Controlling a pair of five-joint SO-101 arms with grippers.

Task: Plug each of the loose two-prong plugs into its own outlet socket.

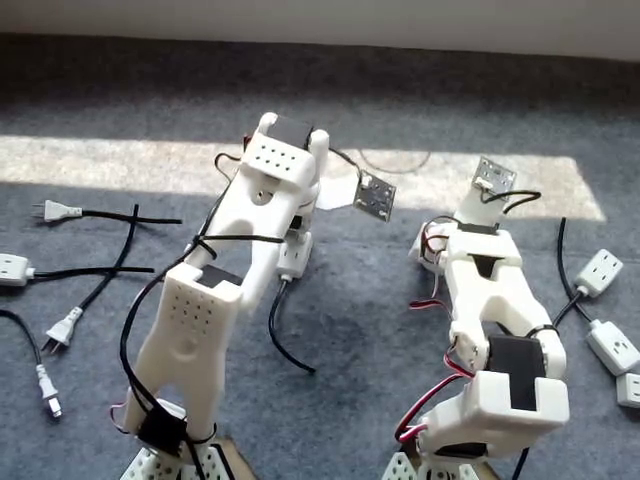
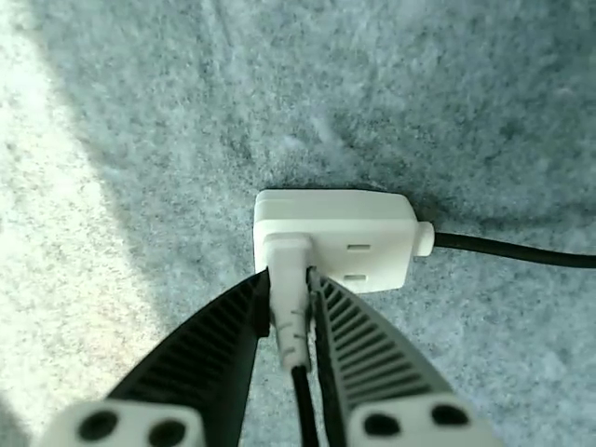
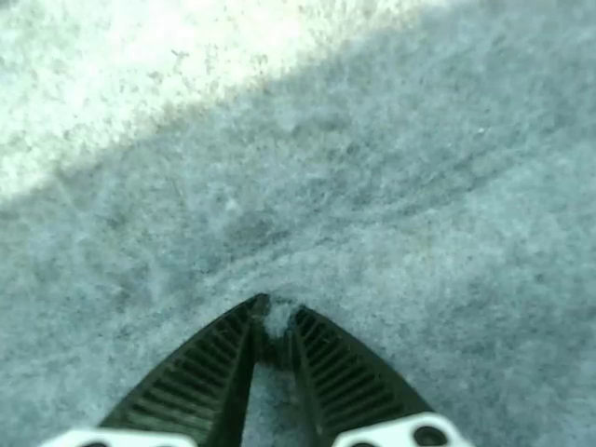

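Sitting between the black ribbed fingers (image 2: 233, 345) of the left gripper (image 2: 291, 279), a white two-prong plug (image 2: 287, 253) is clamped from both sides, and its thin black cord (image 2: 300, 410) trails back between the fingers toward the wrist. The plug's front end meets the face of a white rectangular outlet socket (image 2: 358, 219) lying on the carpet just ahead of the fingertips. The prongs themselves are hidden, so how deep they sit cannot be told. Two bare slots on the same face lie just beside the plug. A black socket cord (image 2: 512, 250) leaves the socket's right end, off to the side in the left wrist view. From above, the left arm (image 1: 230, 260) bends down over this socket (image 1: 293, 258), and a black cable (image 1: 285, 340) curls across the grey carpet (image 1: 350, 330) beneath it. Well out to this arm's left lie three loose plugs on black cords (image 1: 52, 210) (image 1: 60, 332) (image 1: 48, 392), along with a white socket at the edge (image 1: 12, 268). The right arm (image 1: 490, 290) stands folded beside it, and the right gripper (image 3: 277, 312) points down at bare carpet, its fingertips drawn together with nothing between them. Farther to the right arm's right, three white sockets on cords (image 1: 598, 270) (image 1: 612, 345) (image 1: 630, 388) lie apart from both grippers.
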